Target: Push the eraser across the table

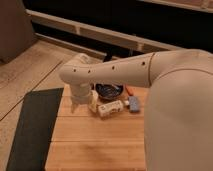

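The eraser [111, 108] is a small white block with dark marks on its side. It lies on the far part of the light wooden table [95, 142]. My cream arm reaches in from the right and bends down at the wrist. The gripper [83, 104] points down at the table's far left. It is open, its fingers apart and nothing between them. Its right finger [93, 102] shows just left of the eraser. I cannot tell whether they touch.
A dark bowl [109, 91] sits just behind the eraser, with an orange item [129, 90] to its right. A small blue-grey block [134, 104] lies right of the eraser. A dark grey mat [30, 127] covers the floor left of the table. My arm's bulky body fills the right side.
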